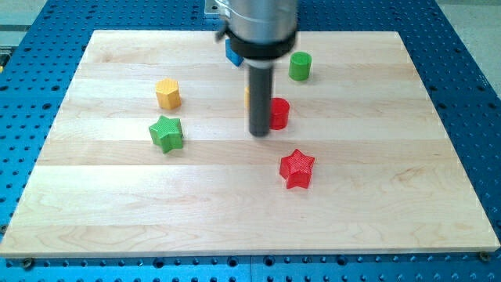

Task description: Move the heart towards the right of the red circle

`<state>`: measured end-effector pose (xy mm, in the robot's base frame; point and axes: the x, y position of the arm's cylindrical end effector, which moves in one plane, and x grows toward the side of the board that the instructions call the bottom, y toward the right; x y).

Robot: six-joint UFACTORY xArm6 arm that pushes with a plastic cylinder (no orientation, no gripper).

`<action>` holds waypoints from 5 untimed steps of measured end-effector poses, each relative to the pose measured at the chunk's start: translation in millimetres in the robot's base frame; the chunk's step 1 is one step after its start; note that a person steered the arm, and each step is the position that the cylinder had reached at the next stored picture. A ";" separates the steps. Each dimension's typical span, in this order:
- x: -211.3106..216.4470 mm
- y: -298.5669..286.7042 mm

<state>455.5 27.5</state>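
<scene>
The red circle (279, 113) stands near the board's middle. My tip (259, 134) is on the board just to its left, close to or touching it. A sliver of a yellow-orange block (247, 96) shows behind the rod, at the upper left of the red circle; its shape is hidden by the rod, so I cannot tell if it is the heart. No other heart-shaped block shows.
A yellow hexagon (167, 93) and a green star (167, 133) lie at the view's left. A red star (297, 168) lies below the red circle. A green cylinder (300, 66) is at the top right of centre. A blue block (232, 54) is partly hidden under the arm.
</scene>
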 end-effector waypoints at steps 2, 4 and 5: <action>-54.3 -62.9; -78.7 0.7; -114.0 7.4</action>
<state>341.5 34.9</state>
